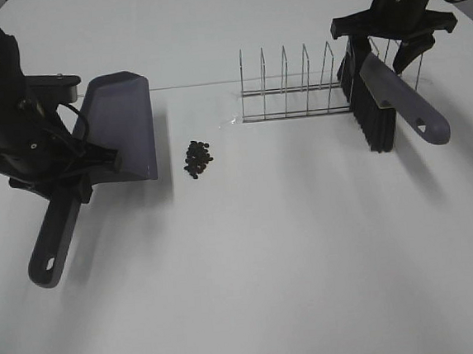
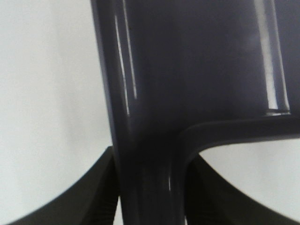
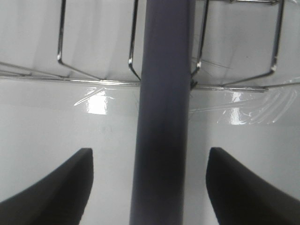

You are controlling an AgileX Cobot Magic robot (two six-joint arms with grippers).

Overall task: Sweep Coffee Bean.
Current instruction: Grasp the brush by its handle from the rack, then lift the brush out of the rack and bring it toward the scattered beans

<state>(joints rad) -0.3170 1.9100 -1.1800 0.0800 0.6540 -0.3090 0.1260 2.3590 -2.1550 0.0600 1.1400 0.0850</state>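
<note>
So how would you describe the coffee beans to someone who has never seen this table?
On the white table, find the grey-purple dustpan on the left. Just beside its open edge, apart from it, lies the coffee bean cluster: tiny dark ovals lying loose, unlike the long black bristles of the brush by the wire rack.

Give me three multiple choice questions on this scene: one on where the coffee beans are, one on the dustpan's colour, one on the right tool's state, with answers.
1. The coffee beans lie: A on the table between dustpan and wire rack; B inside the dustpan; C inside the rack.
2. The dustpan is: A red; B green; C grey-purple.
3. At the brush handle, the right tool is: A shut on it; B open, a finger each side with gaps; C out of view.
Answers: 1 A, the cluster sits on bare table; 2 C, pan and handle both show it; 3 B, table shows between each finger and the handle.
</note>
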